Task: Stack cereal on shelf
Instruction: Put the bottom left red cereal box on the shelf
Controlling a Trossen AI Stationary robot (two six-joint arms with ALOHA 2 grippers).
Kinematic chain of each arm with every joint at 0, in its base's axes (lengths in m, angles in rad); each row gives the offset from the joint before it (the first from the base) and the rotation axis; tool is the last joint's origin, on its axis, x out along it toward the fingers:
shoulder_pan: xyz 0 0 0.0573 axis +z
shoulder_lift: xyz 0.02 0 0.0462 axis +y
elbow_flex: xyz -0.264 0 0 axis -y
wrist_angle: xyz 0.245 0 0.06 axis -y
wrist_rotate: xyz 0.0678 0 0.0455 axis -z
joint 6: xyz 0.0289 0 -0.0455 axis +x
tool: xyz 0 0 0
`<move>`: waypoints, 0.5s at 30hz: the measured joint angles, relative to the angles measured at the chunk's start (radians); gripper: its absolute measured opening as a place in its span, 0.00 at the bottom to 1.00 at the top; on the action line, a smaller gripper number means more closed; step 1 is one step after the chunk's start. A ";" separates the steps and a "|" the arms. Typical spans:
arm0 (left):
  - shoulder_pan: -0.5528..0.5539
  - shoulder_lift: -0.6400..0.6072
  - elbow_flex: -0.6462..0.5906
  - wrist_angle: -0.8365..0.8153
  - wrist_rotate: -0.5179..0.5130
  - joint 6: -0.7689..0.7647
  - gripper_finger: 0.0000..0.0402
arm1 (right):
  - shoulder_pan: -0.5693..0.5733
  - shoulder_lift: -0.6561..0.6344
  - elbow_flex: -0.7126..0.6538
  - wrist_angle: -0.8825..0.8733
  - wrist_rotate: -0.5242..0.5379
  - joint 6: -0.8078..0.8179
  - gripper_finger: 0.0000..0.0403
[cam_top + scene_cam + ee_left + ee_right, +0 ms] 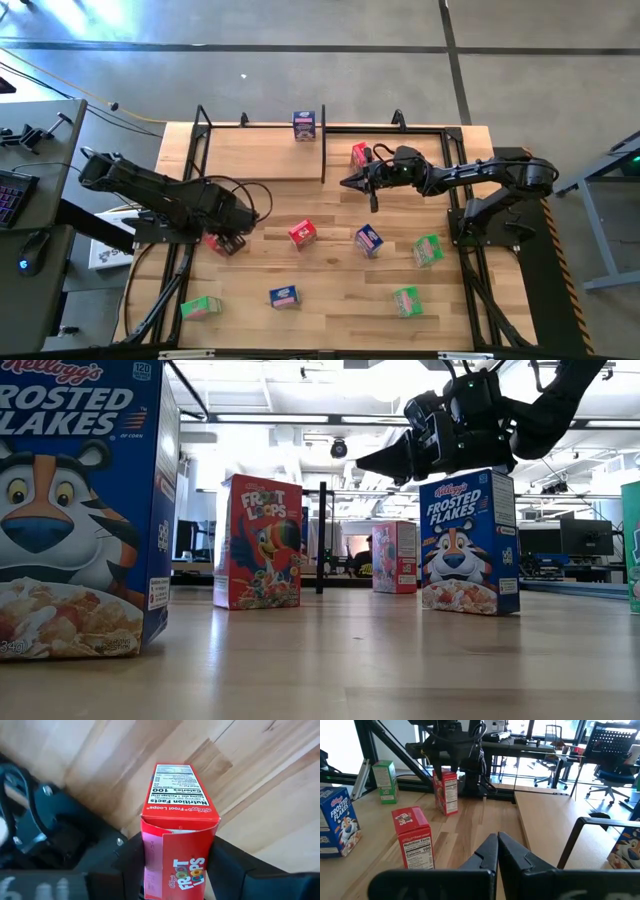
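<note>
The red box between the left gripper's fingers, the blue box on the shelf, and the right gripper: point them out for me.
red box (177,827): left wrist view, top flap.
blue box (305,125): high view, top face.
right gripper (498,849): right wrist view, between its closed fingertips.

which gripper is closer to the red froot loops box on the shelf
Right. The right gripper, shut, hovers just beside the red box on the shelf. The left gripper is far across the table, closing around another red box.
</note>
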 joint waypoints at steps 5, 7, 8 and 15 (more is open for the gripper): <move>0.103 0.000 0.069 -0.015 -0.030 0.192 0.37 | 0.000 0.000 0.000 0.001 0.000 0.000 0.00; 0.169 0.000 0.104 -0.011 -0.044 0.289 0.37 | 0.000 0.000 0.000 0.001 0.000 0.000 0.00; 0.207 0.000 0.123 -0.013 -0.052 0.340 0.37 | 0.000 0.000 0.000 0.003 0.000 0.000 0.00; 0.511 0.044 0.295 -0.050 -0.116 0.740 0.37 | 0.000 0.000 0.000 0.003 -0.007 0.008 0.00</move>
